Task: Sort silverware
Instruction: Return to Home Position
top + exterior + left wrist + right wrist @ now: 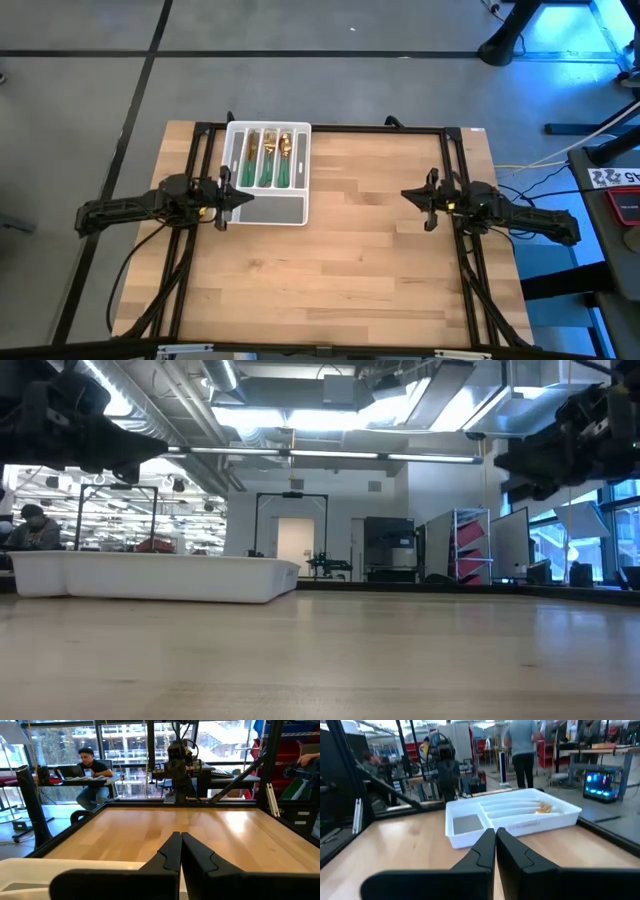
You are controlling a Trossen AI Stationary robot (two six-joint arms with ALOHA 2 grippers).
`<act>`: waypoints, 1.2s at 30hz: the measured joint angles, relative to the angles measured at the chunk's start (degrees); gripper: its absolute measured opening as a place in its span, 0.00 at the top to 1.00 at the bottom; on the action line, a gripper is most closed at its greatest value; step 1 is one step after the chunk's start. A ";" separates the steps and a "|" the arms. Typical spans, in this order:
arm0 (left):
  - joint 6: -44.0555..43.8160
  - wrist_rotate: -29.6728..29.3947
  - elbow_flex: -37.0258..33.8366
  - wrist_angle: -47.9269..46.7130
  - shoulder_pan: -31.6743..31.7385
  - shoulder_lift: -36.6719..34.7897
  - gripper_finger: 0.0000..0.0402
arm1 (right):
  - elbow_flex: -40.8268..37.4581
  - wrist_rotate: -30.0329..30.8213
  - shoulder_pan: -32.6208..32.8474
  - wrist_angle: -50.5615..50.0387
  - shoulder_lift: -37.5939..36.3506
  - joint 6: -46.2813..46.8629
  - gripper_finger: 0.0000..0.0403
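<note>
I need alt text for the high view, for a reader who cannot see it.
From above, a white tray on the left part of a wooden table holds the green-handled silverware in three long compartments. The left pincer, shut, reaches over the tray's left edge; the right pincer, shut, waits over the table's right part.

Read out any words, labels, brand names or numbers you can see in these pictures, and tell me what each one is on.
No text here can be read for certain.
Mark on the white tray, front wall: too blurred to read.
White label with black characters, beyond the right edge of the table: too small to read.
Left tool and right tool, both shut: no lettering shows.
</note>
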 joint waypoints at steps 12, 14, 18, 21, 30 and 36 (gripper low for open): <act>0.00 -0.24 0.00 -0.10 0.00 0.10 1.00 | 0.00 0.41 2.58 -0.26 -0.04 -0.02 0.96; 0.00 -0.25 0.00 -0.10 0.00 0.10 1.00 | 0.00 0.39 3.55 -0.27 -0.04 -0.02 0.96; 0.00 -0.31 0.00 -0.12 0.00 0.10 1.00 | 0.00 0.39 3.72 -0.30 -0.04 -0.02 0.96; 0.00 -0.36 0.00 -0.12 0.00 0.10 1.00 | 0.00 0.39 3.72 -0.32 -0.04 -0.02 0.96; 0.00 -0.42 0.00 -0.14 0.00 0.10 1.00 | 0.00 0.39 3.72 -0.35 -0.04 -0.02 0.96; 0.00 -0.45 0.00 -0.14 0.00 0.10 1.00 | 0.00 0.39 3.72 -0.36 -0.04 -0.02 0.96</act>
